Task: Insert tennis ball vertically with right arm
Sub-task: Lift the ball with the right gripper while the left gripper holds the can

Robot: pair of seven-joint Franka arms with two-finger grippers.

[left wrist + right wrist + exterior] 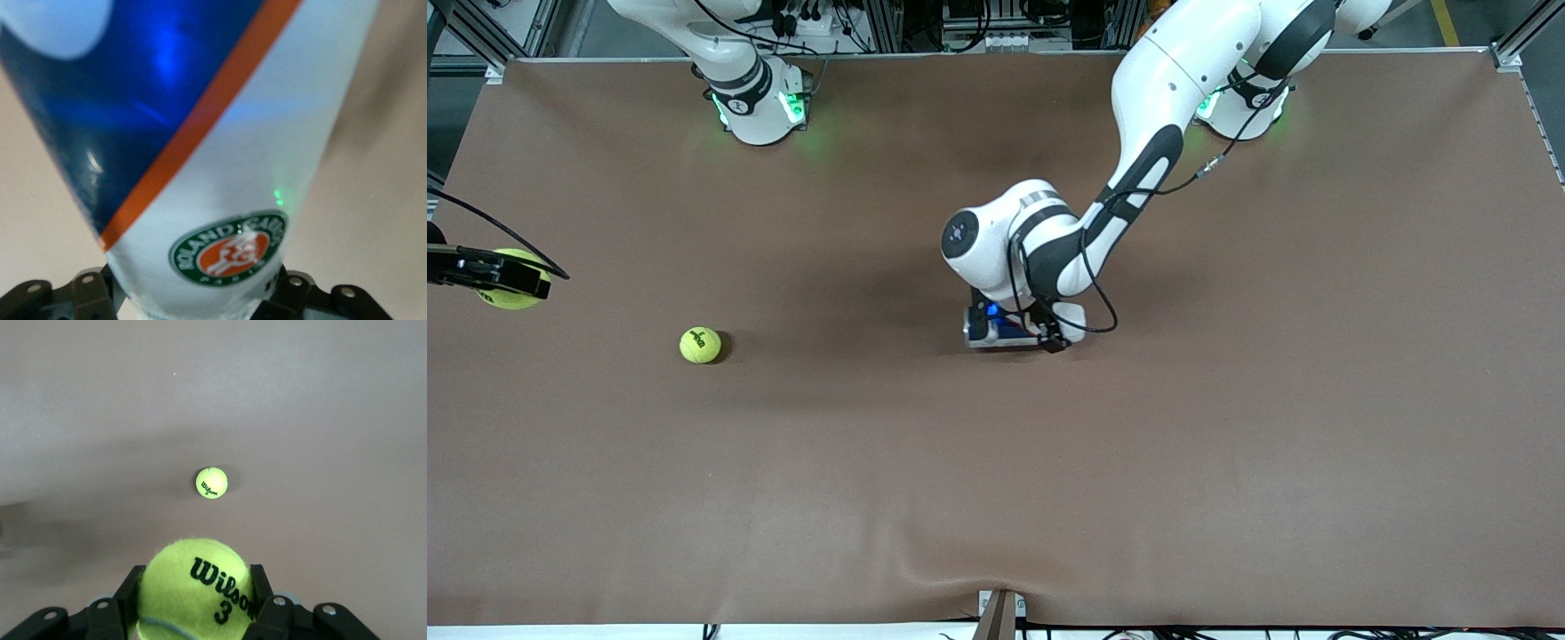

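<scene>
My right gripper is at the right arm's end of the table, up over the table's edge. It is shut on a yellow Wilson tennis ball, which shows between the fingers in the right wrist view. A second tennis ball lies loose on the table; it also shows in the right wrist view. My left gripper is shut on a blue, orange and white tennis ball tube. In the front view the tube sits at the table's middle, mostly hidden under the left wrist.
The brown table cover has a raised wrinkle at the edge nearest the front camera. The left arm reaches from its base to the table's middle.
</scene>
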